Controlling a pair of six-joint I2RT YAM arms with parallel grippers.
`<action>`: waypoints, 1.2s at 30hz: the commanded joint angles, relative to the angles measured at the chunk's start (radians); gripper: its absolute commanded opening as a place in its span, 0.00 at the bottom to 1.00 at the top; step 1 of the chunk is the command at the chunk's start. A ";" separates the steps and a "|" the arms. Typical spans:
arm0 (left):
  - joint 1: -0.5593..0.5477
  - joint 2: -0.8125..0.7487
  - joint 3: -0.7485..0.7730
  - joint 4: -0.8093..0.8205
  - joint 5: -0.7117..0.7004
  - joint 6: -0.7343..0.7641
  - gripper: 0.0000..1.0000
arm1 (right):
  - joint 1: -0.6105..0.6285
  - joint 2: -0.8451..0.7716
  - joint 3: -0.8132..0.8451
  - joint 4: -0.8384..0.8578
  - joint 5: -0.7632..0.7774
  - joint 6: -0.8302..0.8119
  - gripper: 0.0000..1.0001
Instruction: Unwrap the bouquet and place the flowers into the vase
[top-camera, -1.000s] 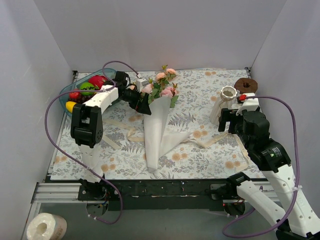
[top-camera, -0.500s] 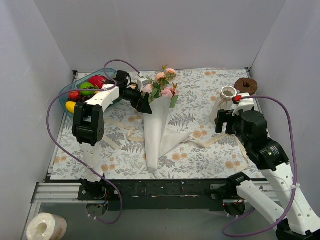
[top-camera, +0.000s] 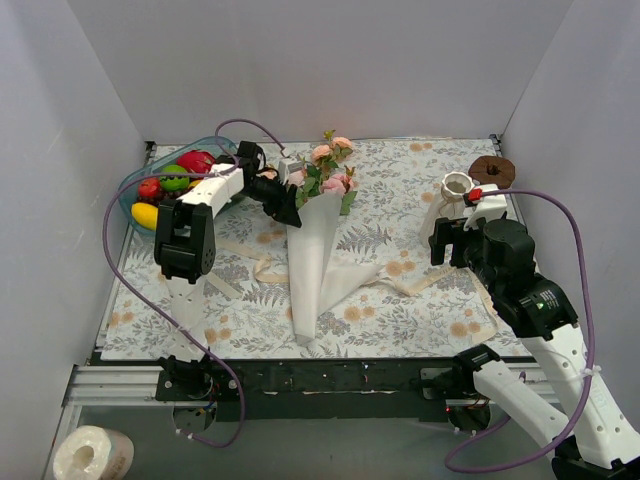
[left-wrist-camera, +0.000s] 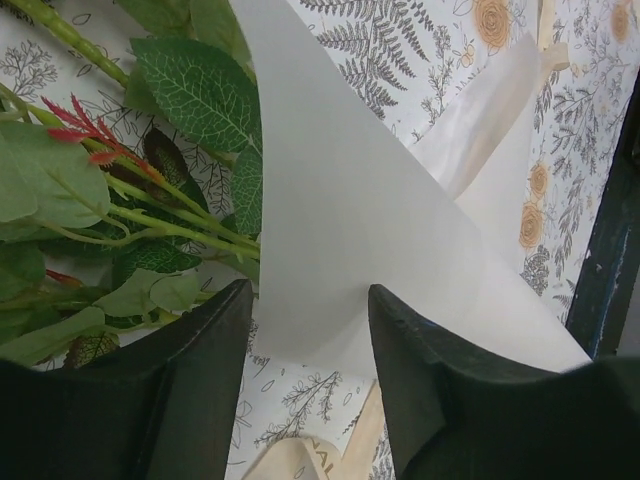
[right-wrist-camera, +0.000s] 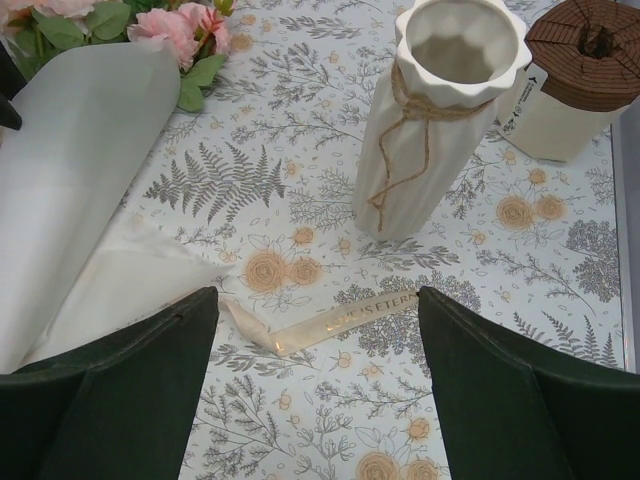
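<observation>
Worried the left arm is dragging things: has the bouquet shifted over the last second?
No. The bouquet has not shifted: its cone tip lies at the same spot just beyond the black front rail, and its blooms sit where they were.

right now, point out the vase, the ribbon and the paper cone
vase (right-wrist-camera: 405, 165), right wrist view, middle of its ribbed body
ribbon (right-wrist-camera: 370, 308), right wrist view, its lettered stretch
paper cone (top-camera: 308, 255), top view, middle of the cone

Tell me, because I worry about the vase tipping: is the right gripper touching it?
Apart. The right wrist view shows tablecloth between the right gripper and the upright vase ahead of it.
</observation>
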 joint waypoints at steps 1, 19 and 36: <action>-0.007 0.030 0.095 -0.122 0.038 0.059 0.46 | 0.003 0.000 0.045 0.038 0.001 -0.009 0.88; -0.028 0.020 0.210 -0.219 0.024 0.068 0.00 | 0.001 -0.007 0.018 0.058 -0.032 0.013 0.85; -0.136 -0.175 0.300 -0.228 -0.005 -0.042 0.11 | 0.003 -0.034 -0.010 0.061 -0.045 0.022 0.84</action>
